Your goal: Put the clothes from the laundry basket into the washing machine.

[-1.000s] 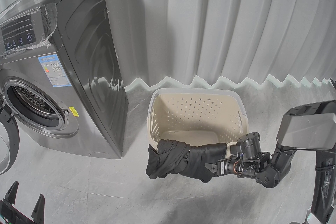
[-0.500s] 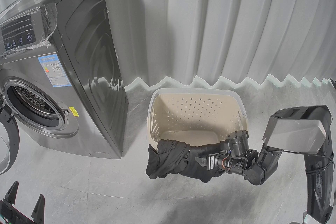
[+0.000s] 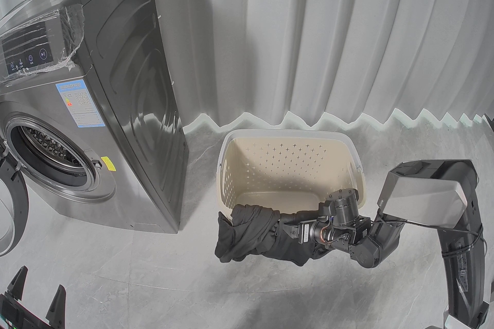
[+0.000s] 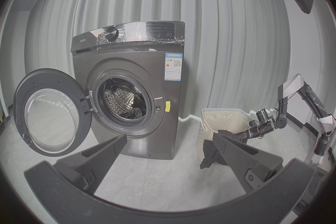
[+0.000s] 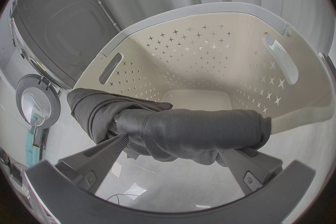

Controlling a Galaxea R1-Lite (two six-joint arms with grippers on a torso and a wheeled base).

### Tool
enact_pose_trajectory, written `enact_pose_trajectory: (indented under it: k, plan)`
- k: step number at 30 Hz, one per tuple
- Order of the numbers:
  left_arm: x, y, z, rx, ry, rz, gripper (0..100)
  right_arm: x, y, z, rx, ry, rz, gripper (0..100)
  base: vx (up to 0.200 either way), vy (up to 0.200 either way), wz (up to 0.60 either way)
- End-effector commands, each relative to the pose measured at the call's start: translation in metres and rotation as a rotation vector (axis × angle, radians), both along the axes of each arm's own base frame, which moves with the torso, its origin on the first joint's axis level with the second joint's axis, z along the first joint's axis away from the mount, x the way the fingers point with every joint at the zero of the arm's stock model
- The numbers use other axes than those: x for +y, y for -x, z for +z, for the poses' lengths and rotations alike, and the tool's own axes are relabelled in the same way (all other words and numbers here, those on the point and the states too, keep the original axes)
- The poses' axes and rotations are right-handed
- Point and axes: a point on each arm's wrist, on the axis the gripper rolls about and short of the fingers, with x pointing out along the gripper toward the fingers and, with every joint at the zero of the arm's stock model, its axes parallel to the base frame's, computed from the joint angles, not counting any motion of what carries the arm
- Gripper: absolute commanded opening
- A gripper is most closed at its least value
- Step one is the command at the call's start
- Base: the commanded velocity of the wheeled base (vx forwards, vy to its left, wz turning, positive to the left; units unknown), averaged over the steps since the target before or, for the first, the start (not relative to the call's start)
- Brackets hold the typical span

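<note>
Laundry basket (image 3: 288, 133) on the floor, centre of the head view. Washing machine (image 3: 128, 88) at its 9 o'clock, door (image 4: 49, 112) swung open. A dark piece lies low in the drum (image 4: 122, 100).

Dark garment (image 3: 252, 235) draped over the basket's 6 o'clock rim, bunched end hanging outside toward 7 o'clock.

Right claw (image 3: 290, 232) at the garment from 3 o'clock, fingers (image 5: 108, 151) spread, one on each side of the cloth.

Left claw (image 3: 41, 279) low at 7 o'clock of the head view, spread, holding nothing, well apart from the basket.
</note>
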Motion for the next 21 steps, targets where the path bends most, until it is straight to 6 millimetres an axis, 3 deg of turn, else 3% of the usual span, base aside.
enact_pose_trajectory:
  k: [1, 14, 15, 21]
  plan:
    - [0.0, 0.0, -0.0044, 0.0, 0.0, 0.0, 100, 0.0012, -0.0028, -0.0021, -0.006, -0.002, -0.002, 100, 0.0, 0.0, 0.0]
    - [0.0, 0.0, -0.0044, 0.0, 0.0, 0.0, 100, -0.0011, -0.0115, -0.005, -0.046, -0.023, -0.017, 100, 0.0, 0.0, 0.0]
    - [0.0, 0.0, -0.0044, 0.0, 0.0, 0.0, 100, -0.0013, -0.0112, -0.0052, -0.046, -0.021, -0.016, 0, 0.0, 0.0, 0.0]
    - [0.0, 0.0, -0.0044, 0.0, 0.0, 0.0, 100, -0.0025, -0.0101, -0.0046, -0.042, -0.021, -0.019, 0, 0.0, 0.0, 0.0]
